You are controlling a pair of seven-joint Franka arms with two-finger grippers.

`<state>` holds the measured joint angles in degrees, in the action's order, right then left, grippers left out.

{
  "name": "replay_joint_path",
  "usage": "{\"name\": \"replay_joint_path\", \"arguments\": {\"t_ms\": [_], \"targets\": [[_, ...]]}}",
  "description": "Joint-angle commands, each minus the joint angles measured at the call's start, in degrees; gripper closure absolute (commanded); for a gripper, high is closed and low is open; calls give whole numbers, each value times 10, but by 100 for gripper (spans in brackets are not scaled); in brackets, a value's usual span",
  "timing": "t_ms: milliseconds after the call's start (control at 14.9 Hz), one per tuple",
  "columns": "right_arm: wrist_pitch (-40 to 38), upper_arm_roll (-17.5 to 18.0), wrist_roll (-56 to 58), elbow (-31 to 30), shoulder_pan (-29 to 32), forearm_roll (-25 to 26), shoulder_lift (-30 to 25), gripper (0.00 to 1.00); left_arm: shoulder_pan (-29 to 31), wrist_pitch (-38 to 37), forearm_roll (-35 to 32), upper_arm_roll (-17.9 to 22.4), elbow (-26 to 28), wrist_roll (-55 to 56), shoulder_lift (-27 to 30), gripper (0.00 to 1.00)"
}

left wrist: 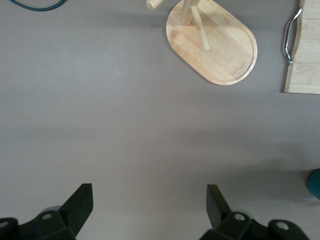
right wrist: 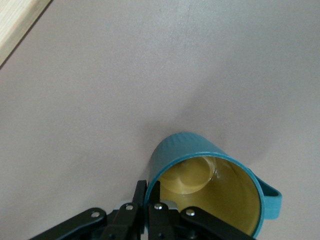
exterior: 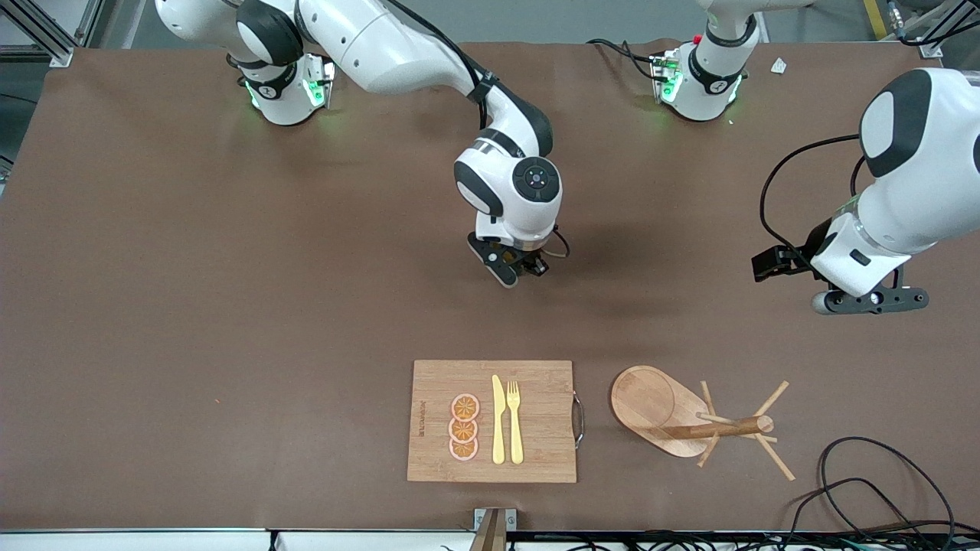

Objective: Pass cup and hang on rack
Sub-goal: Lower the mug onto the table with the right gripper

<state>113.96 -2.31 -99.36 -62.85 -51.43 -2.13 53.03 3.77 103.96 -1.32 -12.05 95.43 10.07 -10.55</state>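
Our right hand (right wrist: 147,202) pinches the rim of the cup (right wrist: 210,187) over the bare middle of the tabletop (exterior: 230,306), so we carry it slowly toward our approaching, wide-open left hand (left wrist: 150,205), at three o'clock from the cup, with the rack (exterior: 674,413) at five o'clock.

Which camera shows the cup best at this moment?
The right wrist view: the teal cup sits at its lower right, yellow inside and handle visible, with the right gripper shut on its rim. The left wrist view catches only a teal sliver at its edge. In the front view the right arm's hand hides the cup.
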Motion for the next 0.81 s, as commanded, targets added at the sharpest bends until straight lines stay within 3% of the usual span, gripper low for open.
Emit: {"name": "replay_joint_path", "arguments": {"t_ms": [0, 67, 134, 269, 739], "targets": [[11, 4, 8, -7, 7, 5, -7, 71, -3, 18, -9, -2, 18, 4, 12, 0], [11, 4, 8, -6, 9, 4, -8, 46, -4, 23, -9, -2, 18, 4, 12, 0], [11, 4, 8, -6, 9, 3, -10, 28, -6, 23, -9, -3, 18, 4, 12, 0], [10, 4, 5, -6, 7, 3, -13, 2, -16, 25, -9, -3, 18, 4, 12, 0], [-44, 11, 40, -2, 34, -6, -63, 0, -19, 25, -9, -24, 19, 5, 16, 0]]}}
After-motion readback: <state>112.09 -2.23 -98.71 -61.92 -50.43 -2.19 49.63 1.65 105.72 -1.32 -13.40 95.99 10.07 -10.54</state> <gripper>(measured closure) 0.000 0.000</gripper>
